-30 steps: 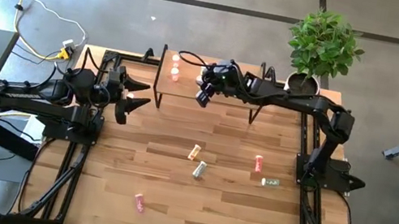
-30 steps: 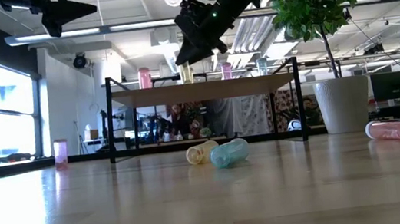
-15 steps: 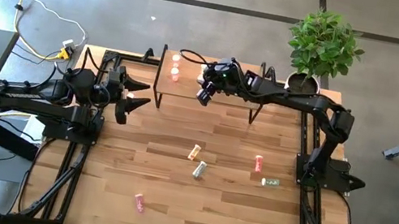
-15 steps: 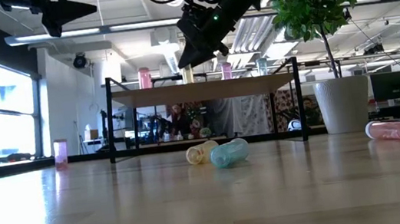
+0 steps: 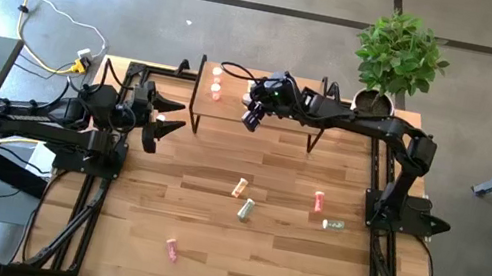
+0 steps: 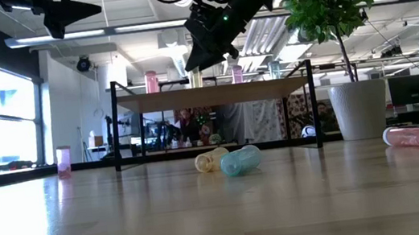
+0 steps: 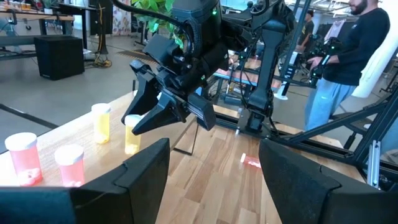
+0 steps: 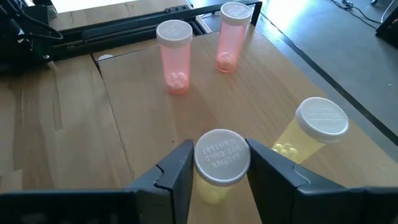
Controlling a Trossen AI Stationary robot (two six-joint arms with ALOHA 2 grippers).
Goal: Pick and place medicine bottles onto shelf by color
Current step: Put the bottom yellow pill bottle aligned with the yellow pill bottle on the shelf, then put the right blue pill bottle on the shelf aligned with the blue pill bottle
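Note:
The shelf stands at the table's far side. Two red-orange medicine bottles and two yellow ones stand upright on their bases on its wood top. My right gripper hangs over the shelf, slanting down. It is open, with one finger on either side of the nearer yellow bottle's white cap and a thin gap on each side. The other yellow bottle stands just beside it. My left gripper waits open and level at the table's left, holding nothing.
Several bottles lie loose on the table: yellow, pale green, red, green, pink. A potted plant stands at the far right corner. A person stands beyond the table.

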